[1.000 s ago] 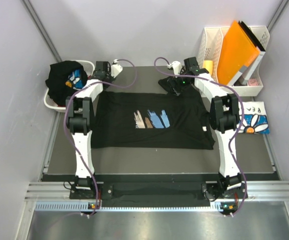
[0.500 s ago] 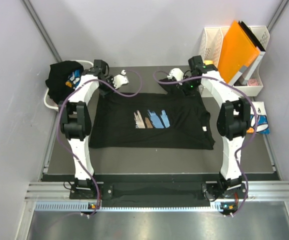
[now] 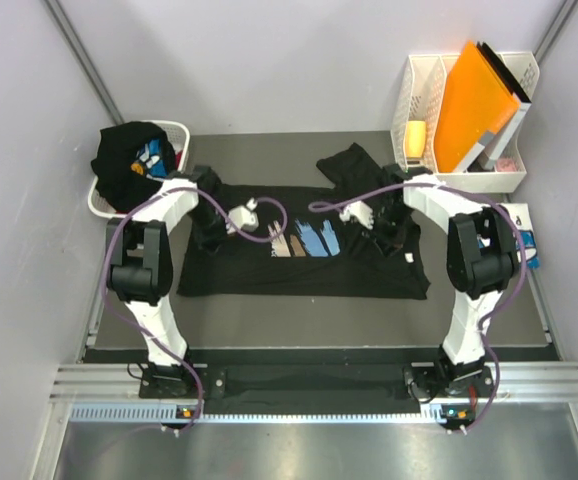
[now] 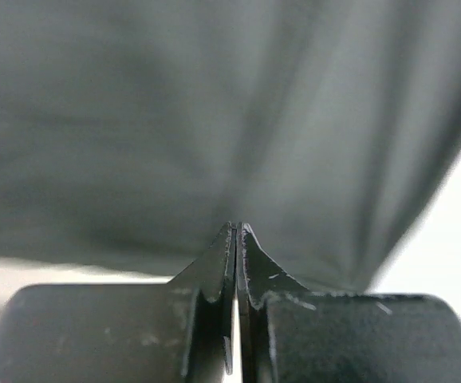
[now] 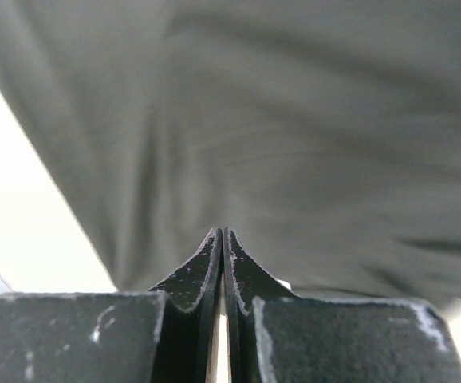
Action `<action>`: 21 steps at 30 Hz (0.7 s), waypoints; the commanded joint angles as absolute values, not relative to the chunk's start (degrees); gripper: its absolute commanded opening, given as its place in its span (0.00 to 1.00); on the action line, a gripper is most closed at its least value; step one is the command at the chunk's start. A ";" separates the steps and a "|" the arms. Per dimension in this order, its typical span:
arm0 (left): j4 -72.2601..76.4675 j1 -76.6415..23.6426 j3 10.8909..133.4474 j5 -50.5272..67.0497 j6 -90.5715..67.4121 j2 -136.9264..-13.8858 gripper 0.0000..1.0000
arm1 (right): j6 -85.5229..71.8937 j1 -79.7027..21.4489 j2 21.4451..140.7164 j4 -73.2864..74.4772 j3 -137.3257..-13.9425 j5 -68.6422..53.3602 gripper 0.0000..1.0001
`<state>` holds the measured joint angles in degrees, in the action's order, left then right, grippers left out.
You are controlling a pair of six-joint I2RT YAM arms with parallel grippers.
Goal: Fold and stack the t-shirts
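Ideally both claws move toward the near hem level and in step, so that the soft black cotton t-shirt with the blue, white and tan brush-stroke chest print (image 3: pixel 309 270) folds straight instead of skewing. The left claw (image 3: pixel 241 214) and the right claw (image 3: pixel 361 214) are each closed and empty just above its black cloth. The shirt lies print-up across the middle of the dark counter (image 3: pixel 299 315), near hem flat, far edge rumpled, one sleeve sticking out at the far right.
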<state>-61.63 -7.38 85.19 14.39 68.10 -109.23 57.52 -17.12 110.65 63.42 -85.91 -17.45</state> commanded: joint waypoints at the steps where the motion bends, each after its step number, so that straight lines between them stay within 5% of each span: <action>1: -62.67 -7.12 76.14 13.45 73.12 -101.70 0.00 | 56.00 -17.58 104.86 57.93 -78.68 -18.10 0.00; 21: -57.74 -5.98 64.78 10.64 75.76 -97.12 0.00 | 51.15 -18.46 101.16 51.94 -67.32 -17.23 0.00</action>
<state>-58.50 -6.09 65.69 10.72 73.12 -98.39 51.37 -17.85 101.65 52.23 -67.13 -16.78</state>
